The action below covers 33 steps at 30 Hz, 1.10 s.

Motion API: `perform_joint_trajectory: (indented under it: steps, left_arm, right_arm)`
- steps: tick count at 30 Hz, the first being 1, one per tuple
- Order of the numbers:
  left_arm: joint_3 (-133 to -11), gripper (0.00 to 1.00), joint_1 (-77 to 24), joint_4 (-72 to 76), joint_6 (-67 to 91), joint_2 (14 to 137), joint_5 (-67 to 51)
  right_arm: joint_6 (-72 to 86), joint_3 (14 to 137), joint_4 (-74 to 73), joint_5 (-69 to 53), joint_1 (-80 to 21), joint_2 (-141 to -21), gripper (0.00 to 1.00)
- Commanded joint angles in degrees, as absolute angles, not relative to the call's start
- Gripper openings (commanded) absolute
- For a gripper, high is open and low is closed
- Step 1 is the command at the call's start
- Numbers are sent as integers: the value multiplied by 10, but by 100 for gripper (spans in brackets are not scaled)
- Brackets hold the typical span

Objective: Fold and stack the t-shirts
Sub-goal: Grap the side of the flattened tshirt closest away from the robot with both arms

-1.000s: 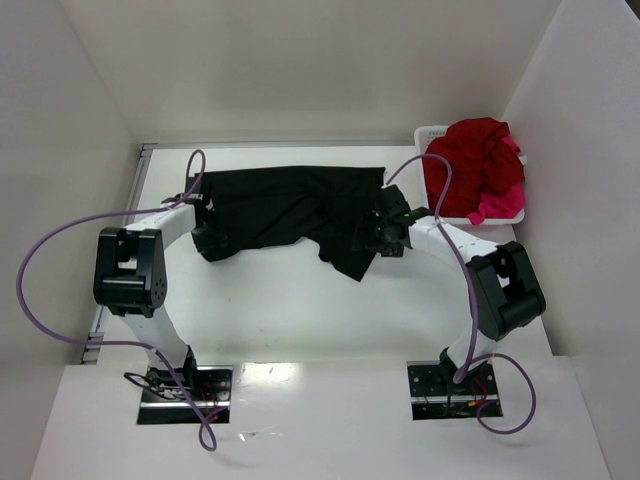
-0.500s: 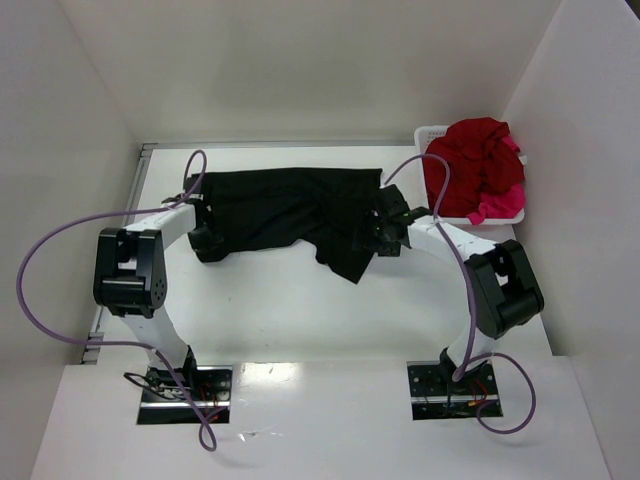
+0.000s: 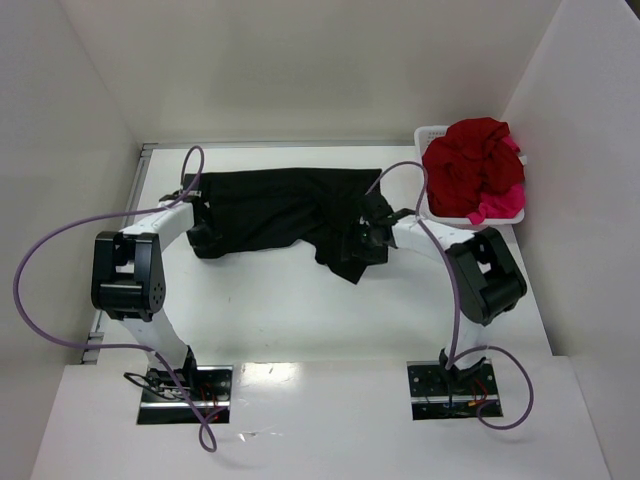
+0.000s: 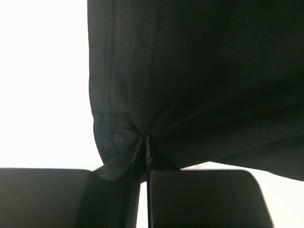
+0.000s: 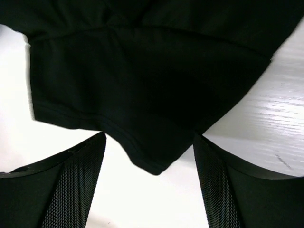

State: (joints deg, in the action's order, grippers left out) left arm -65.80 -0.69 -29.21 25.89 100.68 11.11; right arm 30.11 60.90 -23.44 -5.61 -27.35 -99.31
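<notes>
— Two corners are needed. The left gripper (image 4: pixel 144 142) is pinched tight on the black t-shirt (image 3: pixel 280 205) at its hem; the right gripper (image 5: pixel 149 137) gapes wide, holding nothing.
— Then close it squarely over that stitched corner (deep, not the tip). The shirt?
— Rumpled, spread across the far middle of the table (image 3: pixel 300 310).

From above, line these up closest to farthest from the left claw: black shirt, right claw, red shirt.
1. Black shirt, pinched in the left gripper.
2. Right gripper, across the shirt.
3. Red shirt, in the far-right basket.
</notes>
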Motion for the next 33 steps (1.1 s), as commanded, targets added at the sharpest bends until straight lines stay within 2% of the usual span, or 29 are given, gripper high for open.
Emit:
perform_joint_trajectory:
  steps: [1,9,19,22,23,24,25,26,33]
  left_arm:
    - [-680,11,-7,-298,264,990,107]
    - [-680,12,-7,-298,258,995,102]
    - [-680,12,-2,-298,248,1000,102]
    - [-680,12,-2,-298,248,1000,102]
    - [-680,12,3,-298,243,1000,97]
    - [-680,12,4,-298,243,1000,97]
    - [-680,12,9,-298,243,1000,97]
    - [-680,12,9,-298,243,1000,97]
    - [-686,8,19,-293,237,1012,97]
  right_arm:
    - [301,642,-257,-23,-301,-1018,79]
    - [331,668,-327,56,-311,-1024,78]
    - [365,668,-332,82,-328,-1063,48]
    - [371,668,-332,76,-333,-1071,29]
    - [378,668,-332,76,-333,-1071,21]
    - [378,668,-332,93,-333,-1071,8]
    - [387,668,-332,102,-333,-1071,3]
    - [392,668,-339,110,-333,-1064,0]
    - [397,674,-402,144,-327,-1013,0]
